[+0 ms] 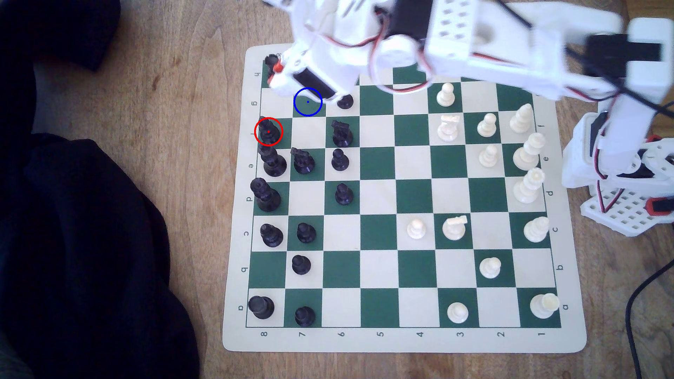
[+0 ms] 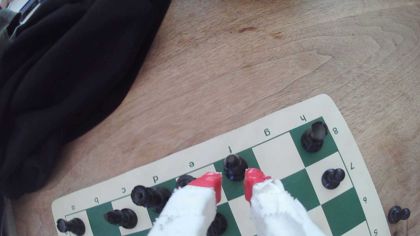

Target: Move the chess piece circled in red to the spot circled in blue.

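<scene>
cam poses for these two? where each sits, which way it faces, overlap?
Exterior view: high above the table, looking almost straight down on the chessboard; the white arm crosses the top.
Wrist view: on the arm, looking down past the red-tipped fingers, the bishop showing beyond the small gap between them.
Shared: bishop, board's black side, dark cloth.

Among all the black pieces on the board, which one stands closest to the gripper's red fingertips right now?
The black bishop on the f8 square, ringed in red in the exterior view. It stands just ahead of the barely open gripper; the other black pieces stand further away.
</scene>
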`<act>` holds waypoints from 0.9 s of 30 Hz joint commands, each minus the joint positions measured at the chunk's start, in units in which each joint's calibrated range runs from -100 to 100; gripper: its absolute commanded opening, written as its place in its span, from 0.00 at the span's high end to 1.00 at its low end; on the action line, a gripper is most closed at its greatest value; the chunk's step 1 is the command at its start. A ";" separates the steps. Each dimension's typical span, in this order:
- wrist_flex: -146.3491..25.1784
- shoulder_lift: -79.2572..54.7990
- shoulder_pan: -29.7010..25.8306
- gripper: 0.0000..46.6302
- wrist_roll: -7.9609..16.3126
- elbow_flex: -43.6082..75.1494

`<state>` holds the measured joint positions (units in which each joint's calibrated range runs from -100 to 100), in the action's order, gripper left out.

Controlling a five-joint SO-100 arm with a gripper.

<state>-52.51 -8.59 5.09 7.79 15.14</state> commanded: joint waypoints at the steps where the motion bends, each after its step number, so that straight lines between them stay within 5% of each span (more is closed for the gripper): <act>1: -0.23 -5.67 0.82 0.86 1.66 13.69; 13: -2.36 -17.64 0.27 0.74 2.10 24.93; 27: -4.16 -25.28 0.66 0.75 2.10 30.74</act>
<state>-56.49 -34.90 5.53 9.79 39.00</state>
